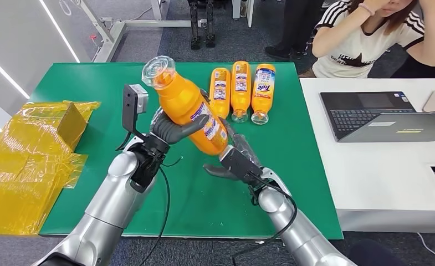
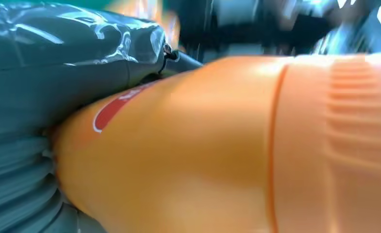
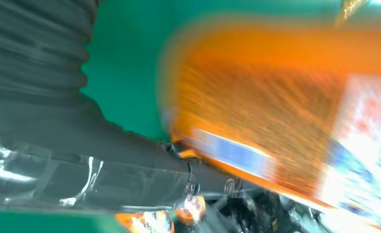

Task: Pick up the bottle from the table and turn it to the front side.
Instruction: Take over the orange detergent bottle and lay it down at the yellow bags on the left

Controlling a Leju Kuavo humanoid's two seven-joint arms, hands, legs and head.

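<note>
Opaque orange plastic forms the detergent bottle [image 1: 190, 111], which is held tilted above the green table [image 1: 292, 144], its clear cap toward 11 o'clock. Its label print cannot be read. "Tide" is legible on the rightmost of three bottles [image 1: 240, 91] laid at 12 o'clock. The bottle's middle is gripped by the left hand [image 1: 168, 130]; its base is touched by the right hand [image 1: 234, 160], which is open and not gripping.
</note>
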